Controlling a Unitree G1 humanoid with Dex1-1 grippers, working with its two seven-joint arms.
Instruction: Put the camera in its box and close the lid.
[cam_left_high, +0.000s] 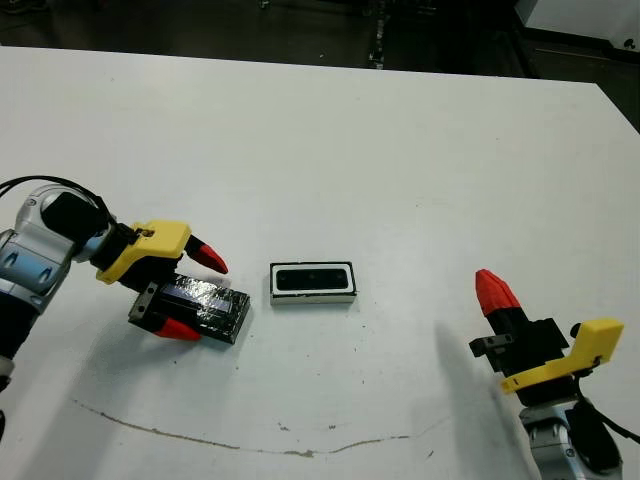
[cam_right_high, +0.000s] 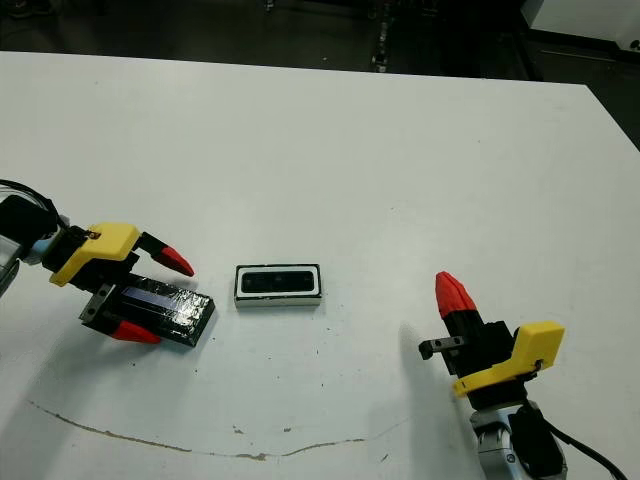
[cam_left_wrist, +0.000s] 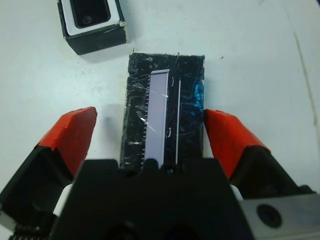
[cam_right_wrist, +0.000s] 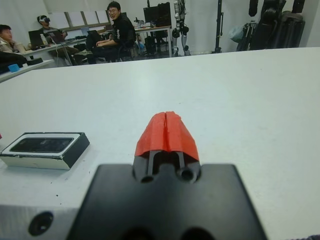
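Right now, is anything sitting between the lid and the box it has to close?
Nothing visible. The lid lies flat between the open fingers of the left tool, and only bare table separates it from the box, where the camera already lies. The right tool is shut, off to the other side.

There is one small white tray box with a dark rim (cam_left_high: 313, 283), in the middle of the frame. One flat shiny black camera (cam_left_high: 311, 279) lies in it. There is one black crinkly shiny lid (cam_left_high: 210, 311), at the lower left. There are two robot grippers with red tips: one left gripper (cam_left_high: 192, 293) and one right gripper (cam_left_high: 495, 292). Far behind the white table (cam_left_high: 400, 150), some people sit.
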